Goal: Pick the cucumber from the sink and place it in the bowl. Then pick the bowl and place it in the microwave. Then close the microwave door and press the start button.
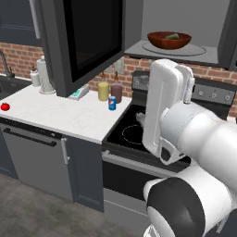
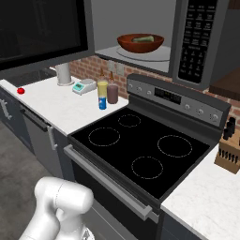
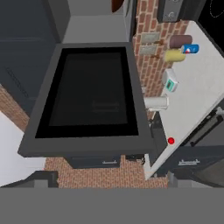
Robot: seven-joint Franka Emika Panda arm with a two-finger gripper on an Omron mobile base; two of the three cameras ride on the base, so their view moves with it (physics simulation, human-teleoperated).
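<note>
cucumber: the cucumber [image 2: 143,39] lies inside the bowl [image 2: 140,43], a pale green stub against the reddish-brown wall; the first step looks done.
bowl: it sits on the round glass turntable inside the microwave [image 1: 185,28], up above the stove [image 2: 140,150], so the second step looks done as well.
microwave door: the microwave door [image 3: 87,94] stands swung wide open to the left, its black glass window facing out over the desk [image 1: 60,113]; closing it is the step now in hand.
claw: the hand view looks squarely at the door's window, with the door well apart from the camera. The jaws are spread about as wide as they go, and nothing is held.
start button: the keypad panel [image 2: 199,37] on the microwave's right side is untouched as far as I can judge; pressing start comes last.
left to do: push the door shut, then press start.
bystanders: the red tomato [image 1: 5,106] rests at the far left of the desk; bottles and a can [image 1: 111,103] stand near the stove.
</note>
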